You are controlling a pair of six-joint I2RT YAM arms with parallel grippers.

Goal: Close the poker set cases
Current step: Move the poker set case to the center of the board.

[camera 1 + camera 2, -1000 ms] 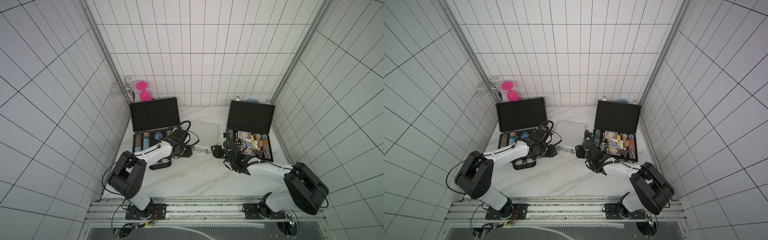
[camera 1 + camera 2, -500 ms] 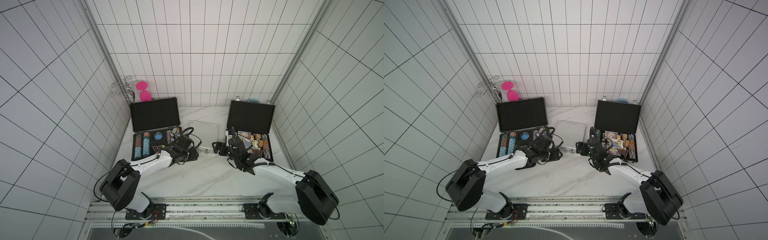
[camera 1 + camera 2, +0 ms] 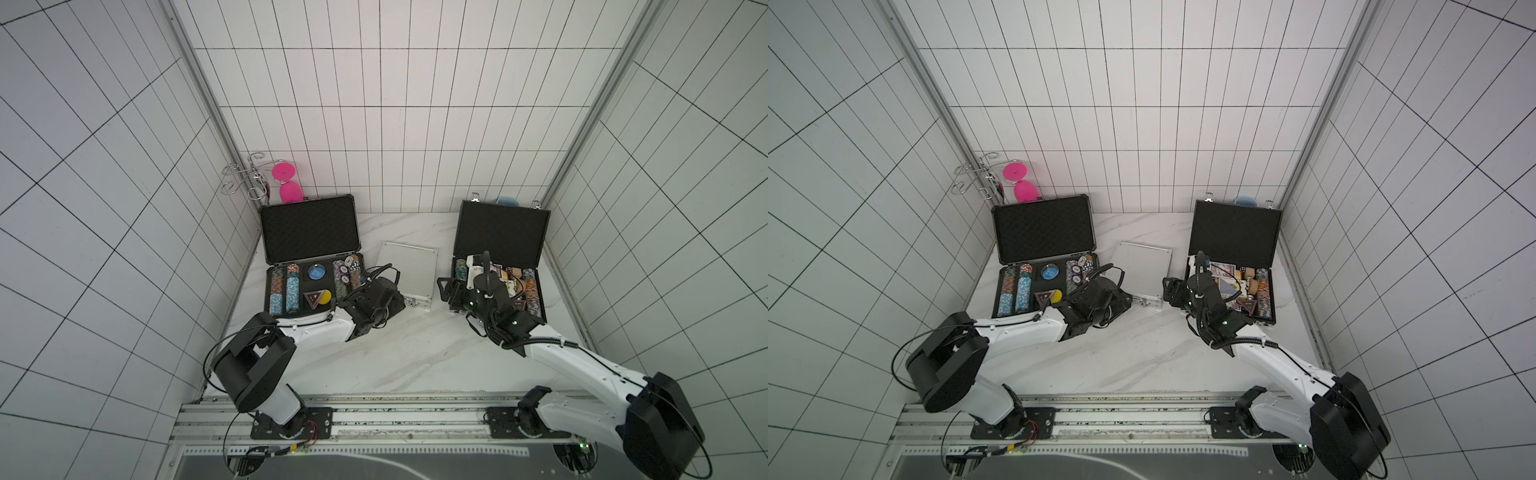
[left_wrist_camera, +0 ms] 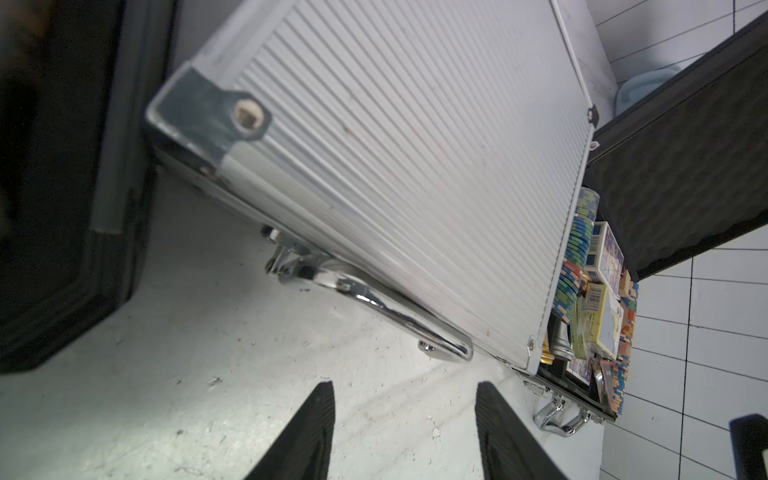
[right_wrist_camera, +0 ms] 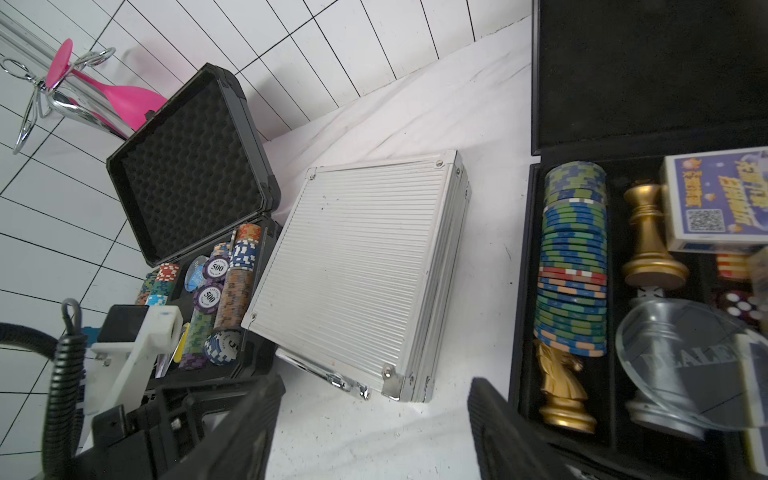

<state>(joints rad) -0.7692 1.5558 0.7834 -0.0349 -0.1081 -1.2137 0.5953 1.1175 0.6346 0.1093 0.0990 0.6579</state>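
The right gripper is higher over the white marbled worktop (image 3: 395, 357) than a second ago, and the left elbow is still raised.

The small silver ribbed aluminium case (image 3: 405, 272) lies shut in the middle of the worktop. Its lid is flat on its base and its chrome handle (image 4: 374, 303) faces the robot.

The left gripper (image 4: 405, 390) sits low just in front of that handle, jaws apart with only bare worktop between them. The right gripper (image 5: 374, 380) is just beside the case's near right corner, jaws also spread and clamped on nothing.

To the left, the wide dark grey case (image 3: 309, 232) stands open with its foam-lined lid upright against the wall and rows of coloured chips (image 3: 291, 286) in its tray. To the right, the black textured case (image 3: 500, 228) is open too, its lid upright. It holds a stack of blue and green chips (image 5: 573, 266), gold chess pieces (image 5: 648, 237) and boxed cards (image 5: 715, 199).
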